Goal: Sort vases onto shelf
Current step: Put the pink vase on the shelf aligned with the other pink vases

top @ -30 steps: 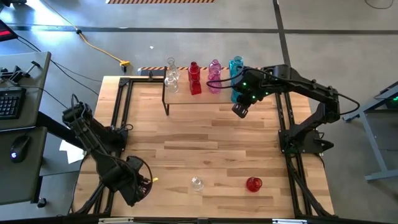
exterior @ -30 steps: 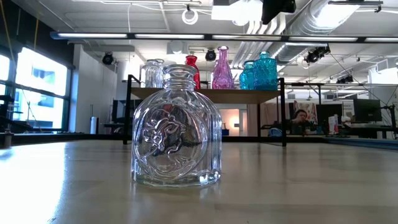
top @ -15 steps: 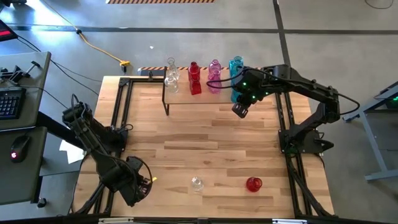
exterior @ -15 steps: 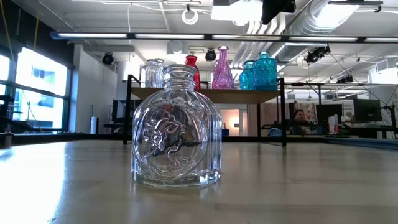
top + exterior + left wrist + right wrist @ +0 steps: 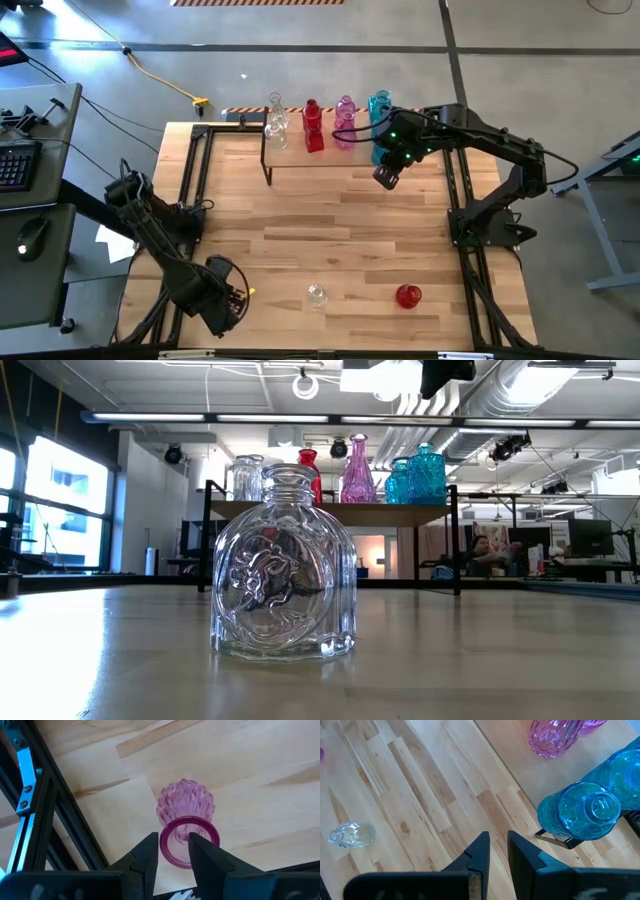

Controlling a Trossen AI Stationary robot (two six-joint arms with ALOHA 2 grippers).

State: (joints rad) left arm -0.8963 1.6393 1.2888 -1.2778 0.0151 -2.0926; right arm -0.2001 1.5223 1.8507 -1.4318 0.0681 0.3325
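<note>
Clear (image 5: 275, 125), red (image 5: 313, 128), pink (image 5: 345, 125) and blue vases (image 5: 380, 118) stand on the shelf (image 5: 330, 158) at the table's far edge. A clear vase (image 5: 317, 295) and a red vase (image 5: 407, 296) stand upright on the tabletop near its near edge. My left gripper (image 5: 228, 308) is at the near left corner, part open over a ribbed pink vase (image 5: 186, 805), which the gripper hides in the high view. My right gripper (image 5: 385, 180) hovers shut in front of the shelf's right end, beside the blue vases (image 5: 582, 810), holding nothing. My left gripper does not yet hold the pink vase by the rim of its mouth (image 5: 167, 851). One finger (image 5: 205, 862) lies over the opening and the other (image 5: 145, 857) outside the rim, with the rim's wall between them. The ribbed body points away from the fingers; whether it rests on the table cannot be told.
Black frame rails run along the table's left (image 5: 195, 170) and right (image 5: 460, 200) sides, one close to my left gripper (image 5: 30, 785). The middle of the tabletop (image 5: 320, 230) is bare wood. A person (image 5: 485, 550) sits in the room beyond the table.
My left arm has moved down a little. The right arm and the vases on the shelf and table stand as before.
</note>
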